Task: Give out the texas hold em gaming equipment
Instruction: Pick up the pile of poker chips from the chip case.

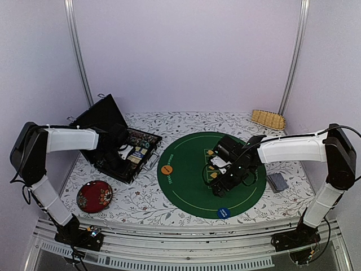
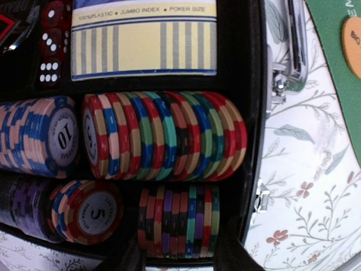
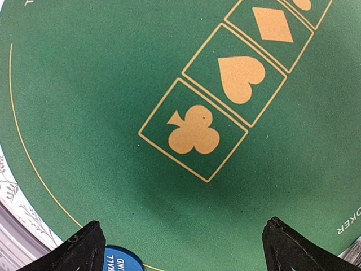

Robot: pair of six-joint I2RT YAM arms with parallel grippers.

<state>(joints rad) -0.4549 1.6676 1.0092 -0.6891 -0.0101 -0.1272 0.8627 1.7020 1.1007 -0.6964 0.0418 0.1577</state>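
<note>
My left gripper (image 1: 125, 151) reaches into the open black case (image 1: 104, 119). In the left wrist view its jaws (image 2: 179, 261) stand close against both ends of a short row of striped red, green and purple poker chips (image 2: 177, 220) that still sits in its slot. My right gripper (image 1: 221, 185) is open and empty, low over the green mat (image 1: 186, 186), near the club mark (image 3: 193, 131). A blue marker disc (image 1: 223, 213) lies at the mat's near edge and shows by my right gripper's left finger (image 3: 115, 262). An orange disc (image 1: 166, 169) lies at the mat's left. A grey-blue card deck (image 1: 277, 182) lies right of the mat.
The case also holds a longer chip row (image 2: 163, 135), blue chips (image 2: 42, 135), a "5" chip stack (image 2: 93, 212), red dice (image 2: 49, 39) and a card box (image 2: 144, 39). A dark red floral dish (image 1: 95, 196) sits front left. A tan woven piece (image 1: 268, 119) lies back right.
</note>
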